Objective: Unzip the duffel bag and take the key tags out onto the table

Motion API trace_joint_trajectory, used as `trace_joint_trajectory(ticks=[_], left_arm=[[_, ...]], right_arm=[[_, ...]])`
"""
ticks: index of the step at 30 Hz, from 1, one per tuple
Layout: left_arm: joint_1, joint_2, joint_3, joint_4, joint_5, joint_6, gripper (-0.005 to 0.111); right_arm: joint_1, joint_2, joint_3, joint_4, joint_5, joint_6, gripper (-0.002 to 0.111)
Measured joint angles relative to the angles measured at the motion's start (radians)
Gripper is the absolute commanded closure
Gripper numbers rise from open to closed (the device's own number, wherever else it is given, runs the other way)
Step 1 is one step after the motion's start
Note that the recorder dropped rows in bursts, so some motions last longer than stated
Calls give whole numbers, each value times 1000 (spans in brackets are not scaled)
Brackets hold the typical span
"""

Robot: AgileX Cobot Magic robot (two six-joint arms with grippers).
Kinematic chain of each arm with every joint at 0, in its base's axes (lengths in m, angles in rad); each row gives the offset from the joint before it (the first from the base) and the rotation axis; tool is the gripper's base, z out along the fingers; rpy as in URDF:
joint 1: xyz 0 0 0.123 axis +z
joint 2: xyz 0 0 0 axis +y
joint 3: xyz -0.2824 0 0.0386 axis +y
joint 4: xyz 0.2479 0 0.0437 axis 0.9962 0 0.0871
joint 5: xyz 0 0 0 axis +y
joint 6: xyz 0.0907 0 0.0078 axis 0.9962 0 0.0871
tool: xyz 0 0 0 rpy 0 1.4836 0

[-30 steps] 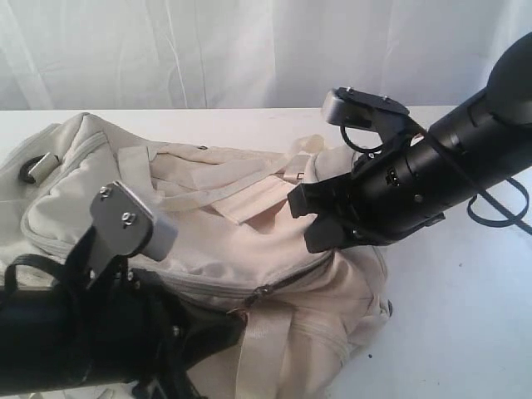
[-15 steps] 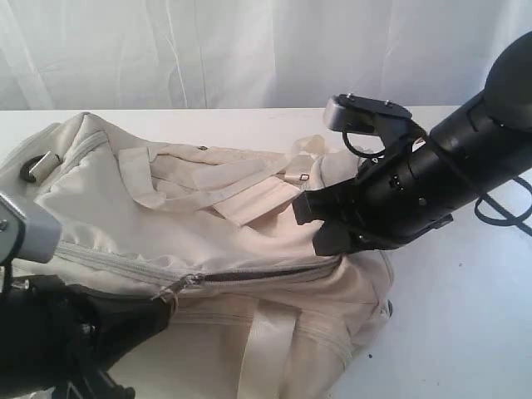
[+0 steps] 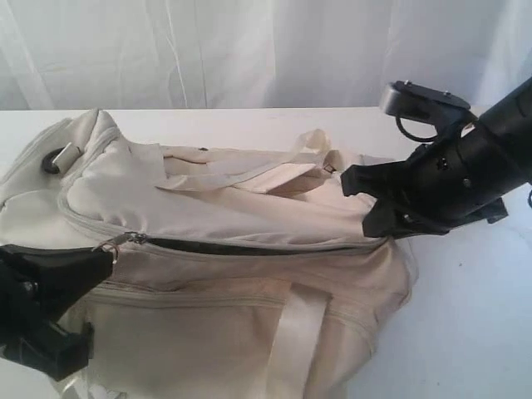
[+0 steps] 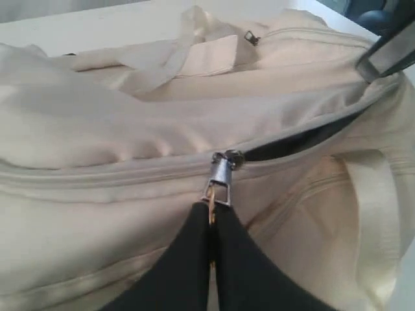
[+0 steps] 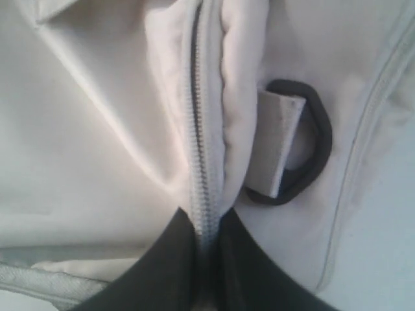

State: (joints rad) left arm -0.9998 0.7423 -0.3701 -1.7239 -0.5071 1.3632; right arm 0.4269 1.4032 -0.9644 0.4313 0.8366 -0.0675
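On the desk (image 3: pixel 465 332) the soft, floppy bag (image 3: pixel 216 208) needs bracing, so I keep my left hand (image 4: pixel 211 223) pinched shut on the zipper pull (image 4: pixel 219 184) and my right hand (image 5: pixel 206 223) clamped on the zipper track (image 5: pixel 196 129); the key tags are hidden.

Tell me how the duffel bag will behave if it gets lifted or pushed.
Likely floppy: the duffel bag shows folds and creases and sags along its open zipper, so it would probably slump rather than keep shape when lifted. Pushed, its fabric would likely bunch before the whole bag slides; it looks unlikely to roll. Weight cannot be judged.
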Motion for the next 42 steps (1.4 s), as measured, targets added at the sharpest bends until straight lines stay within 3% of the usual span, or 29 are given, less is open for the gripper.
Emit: trace_joint_trajectory(ticks=[12,22,25,32,42], left_arm=[[-2,-18,0,-1,-295,57,107],[-2,-30,0,-1,-339,152,107],[-2,-30,-36,-1,-320,207,107],[-2,-13,-146,-1,-342,333,107],[-2,52,-157,-1,-309,358,107]], right_arm=[[-17,0,0,-89,-32,37,103],[-17,-4,0,-118,-90,16,102],[-17,-4,0,-118,-100,-61,93],[-17,-14,0,-86,-108,-215,52],[-21,-201,0,-22,-111,-305,49]])
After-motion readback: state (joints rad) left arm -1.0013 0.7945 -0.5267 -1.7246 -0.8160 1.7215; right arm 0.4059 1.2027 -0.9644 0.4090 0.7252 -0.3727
